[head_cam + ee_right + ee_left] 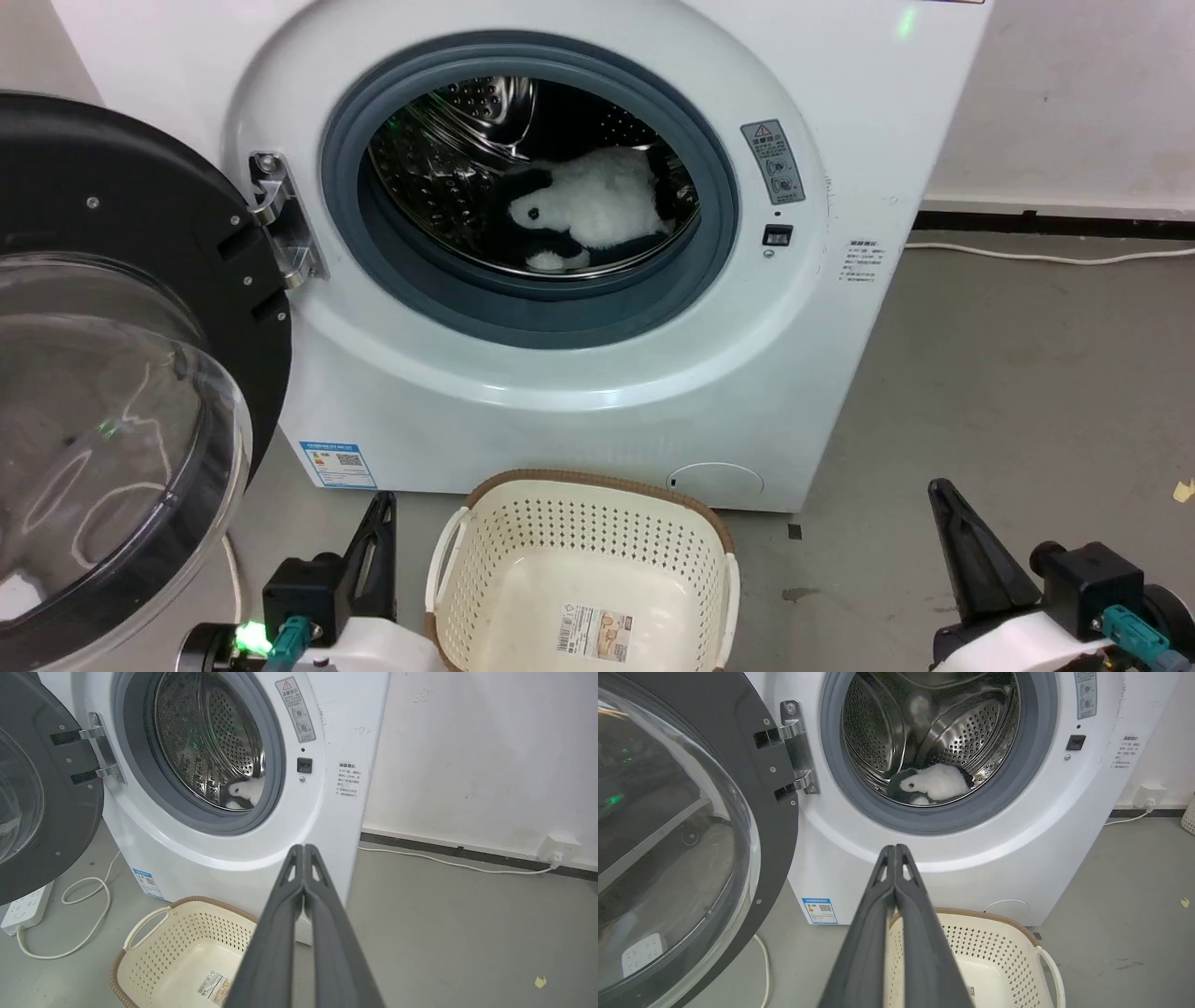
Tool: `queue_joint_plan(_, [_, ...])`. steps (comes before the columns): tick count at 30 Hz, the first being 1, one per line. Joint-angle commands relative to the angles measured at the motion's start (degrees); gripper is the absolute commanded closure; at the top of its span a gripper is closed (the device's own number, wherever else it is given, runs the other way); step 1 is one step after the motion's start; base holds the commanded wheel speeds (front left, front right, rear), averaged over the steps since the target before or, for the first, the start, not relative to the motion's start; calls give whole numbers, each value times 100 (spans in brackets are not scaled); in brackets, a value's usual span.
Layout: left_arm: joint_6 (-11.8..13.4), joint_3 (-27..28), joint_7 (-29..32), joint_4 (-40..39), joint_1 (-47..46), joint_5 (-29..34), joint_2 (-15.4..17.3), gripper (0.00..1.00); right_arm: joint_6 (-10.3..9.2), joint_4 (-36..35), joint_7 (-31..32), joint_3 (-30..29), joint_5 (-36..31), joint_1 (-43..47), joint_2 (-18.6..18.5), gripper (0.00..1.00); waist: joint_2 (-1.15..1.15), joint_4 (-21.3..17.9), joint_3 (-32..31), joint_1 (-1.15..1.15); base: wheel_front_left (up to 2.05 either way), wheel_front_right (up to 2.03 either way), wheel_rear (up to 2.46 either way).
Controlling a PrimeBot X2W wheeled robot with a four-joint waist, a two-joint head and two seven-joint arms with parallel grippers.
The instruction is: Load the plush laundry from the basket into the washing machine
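L gripper [895,847] is sitting clenched, fingers pressed tip to tip w/ nothing between them, low at the near left, just beside the basket [597,482]. R gripper [303,847] is sitting shut the same way at the near right, well apart from the basket, over bare floor [1027,401].

The plush laundry [597,207] is lying inside the steel drum [434,177] of the washing machine [560,411], low and toward the right, white body w/ black limbs, behind the grey gasket [523,317]. The basket is standing on the floor right in front of the machine, showing its bare inside w/ a barcode label sticker [595,633] on the bottom; print too small to read.

On the machine front: a grey warning label [773,161] w/ a triangle at the right of the opening, small text [864,261] further right, a blue-edged QR sticker [339,464] at lower left. None is legible.

The door [121,420] is hanging wide open at the left, its bubble crowding the near left. Floor to the right is lying open; a white cable [1027,254] is running along the far wall base.
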Motion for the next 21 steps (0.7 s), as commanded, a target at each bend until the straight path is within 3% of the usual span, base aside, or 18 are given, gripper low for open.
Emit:
queue_joint_plan(1, [10, 29, 29, -53, -98, 49, -4, 100, -3, -32, 39, 13, -38, -81, 13, 100, 0, -2, 1, 0, 0, 0, 0])
queue_joint_plan(21, [13, 142, 286, -205, -139, 214, -8, 100, -4, -47, 298, 73, -134, -179, 17, 100, 0, -41, 15, 0, 0, 0, 0])
